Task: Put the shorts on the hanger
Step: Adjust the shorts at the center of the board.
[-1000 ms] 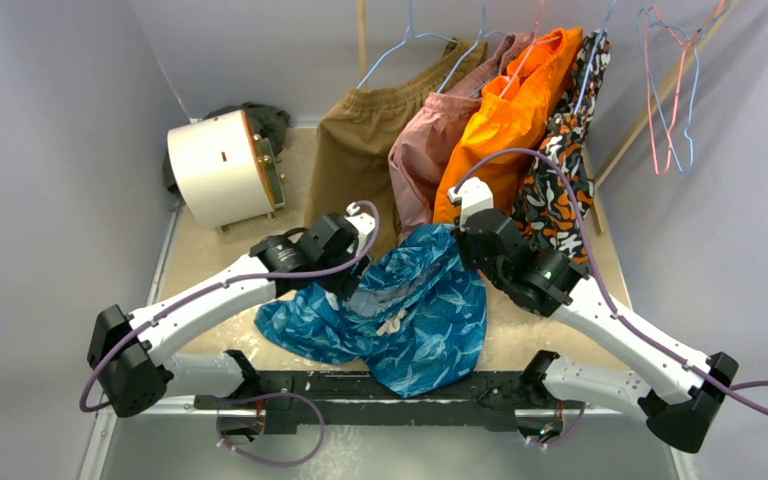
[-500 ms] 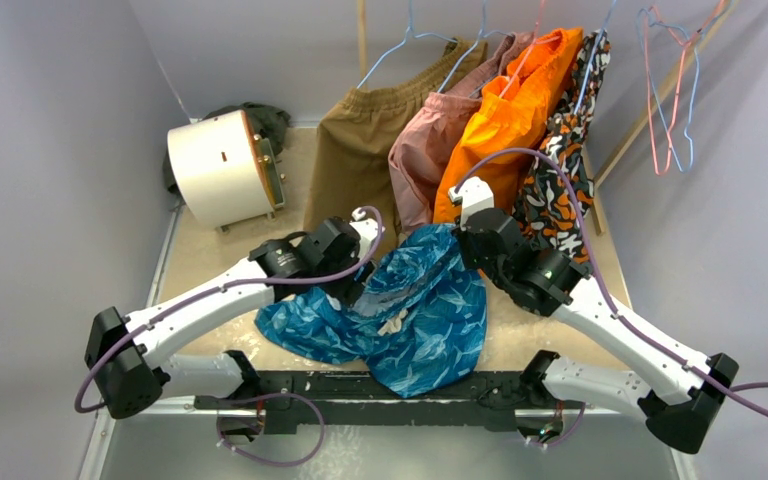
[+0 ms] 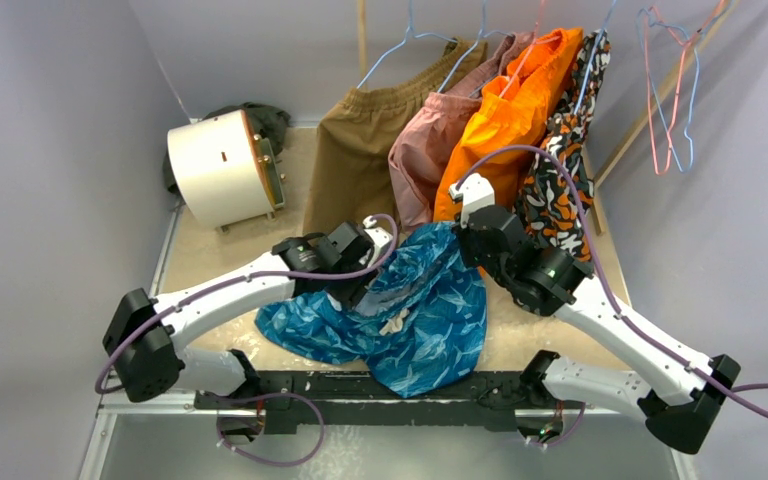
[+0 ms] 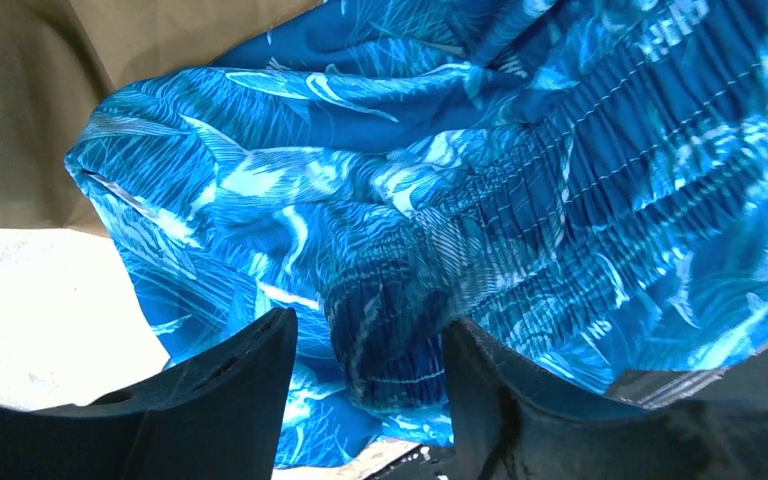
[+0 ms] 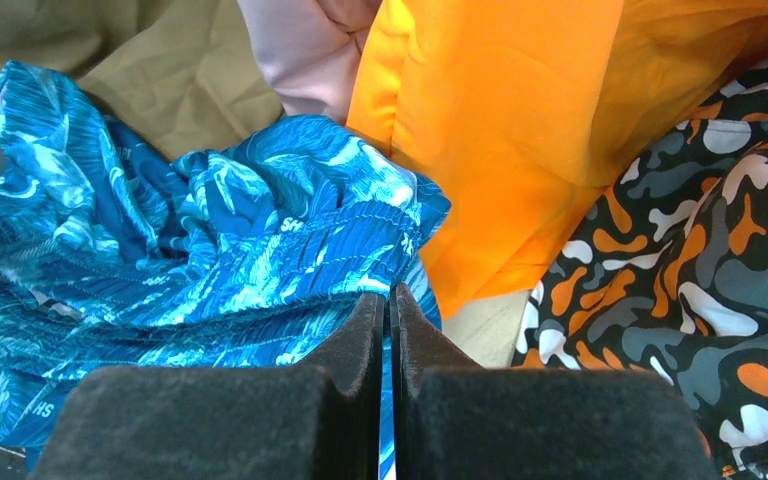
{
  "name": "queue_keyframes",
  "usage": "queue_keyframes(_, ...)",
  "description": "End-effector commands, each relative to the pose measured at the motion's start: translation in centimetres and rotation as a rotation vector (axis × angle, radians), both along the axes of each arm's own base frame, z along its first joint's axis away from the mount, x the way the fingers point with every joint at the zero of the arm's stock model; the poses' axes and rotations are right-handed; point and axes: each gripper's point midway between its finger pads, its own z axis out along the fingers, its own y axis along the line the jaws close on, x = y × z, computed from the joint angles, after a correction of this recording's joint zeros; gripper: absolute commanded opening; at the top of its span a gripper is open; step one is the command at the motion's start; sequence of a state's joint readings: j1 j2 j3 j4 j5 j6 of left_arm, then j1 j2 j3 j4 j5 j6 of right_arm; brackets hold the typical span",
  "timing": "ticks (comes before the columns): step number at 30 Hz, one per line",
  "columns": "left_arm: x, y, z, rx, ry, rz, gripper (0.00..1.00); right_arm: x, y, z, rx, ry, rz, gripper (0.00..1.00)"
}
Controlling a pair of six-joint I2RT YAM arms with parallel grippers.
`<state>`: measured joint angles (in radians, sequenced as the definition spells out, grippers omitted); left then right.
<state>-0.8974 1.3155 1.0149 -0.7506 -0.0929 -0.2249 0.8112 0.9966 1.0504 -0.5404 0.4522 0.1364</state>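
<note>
Loosely heaped shorts point(image 3: 415, 310), pinched by right end effector point(image 5: 388, 295)

Seen from above, the shorts point(image 3: 415, 310) and the wrists hide the tips of the left end effector point(image 4: 370, 345) and right end effector point(image 5: 390, 300). Up-right of the shorts, the hanger point(image 3: 650, 100) (thin wire) blurs at its hook.

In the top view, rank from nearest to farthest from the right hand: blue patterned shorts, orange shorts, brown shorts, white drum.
1. Pinched in the right hand: shiny blue-and-teal patterned shorts.
2. Just behind it: plain orange shorts.
3. Farther left: brown shorts.
4. Far left: white round drum.
</note>
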Motion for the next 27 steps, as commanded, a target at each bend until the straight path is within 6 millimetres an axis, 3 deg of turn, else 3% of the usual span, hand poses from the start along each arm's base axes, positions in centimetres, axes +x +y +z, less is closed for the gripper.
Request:
queue_keyframes(1, 1.5, 0.3, 0.0, 0.051, -0.052, 0.034, 0.49, 0.4, 0.6, 2.5, 0.059, -0.051, 0.019, 0.00)
queue_keyframes(5, 3.3, 1.3, 0.8, 0.054, -0.156, 0.146, 0.13, 0.0, 1.6, 2.5, 0.091, -0.037, 0.063, 0.00)
queue_keyframes(7, 3.7, 1.3, 1.6, 0.002, -0.192, 0.202, 0.00, 0.0, 2.5, 2.5, 0.118, -0.028, 0.093, 0.00)
queue_keyframes(15, 4.8, 3.3, 2.5, -0.239, -0.281, 0.644, 0.00, 1.7, 8.1, 2.1, 0.249, 0.034, 0.196, 0.00)
queue_keyframes(19, 4.2, 5.7, 2.3, -0.372, -0.302, 0.874, 0.00, 3.2, 9.9, -0.6, 0.252, 0.117, 0.159, 0.00)
queue_keyframes(21, 3.8, 7.1, 2.6, -0.436, -0.313, 0.982, 0.00, 3.5, 10.2, -1.7, 0.246, 0.147, 0.137, 0.11)
queue_keyframes(23, 3.5, 8.3, 2.6, -0.441, -0.325, 1.046, 0.00, 3.4, 10.2, -2.4, 0.250, 0.164, 0.121, 0.28)
queue_keyframes(27, 3.1, 10.1, 2.1, -0.395, -0.346, 1.128, 0.00, 2.7, 9.5, -2.5, 0.265, 0.169, 0.107, 0.42)
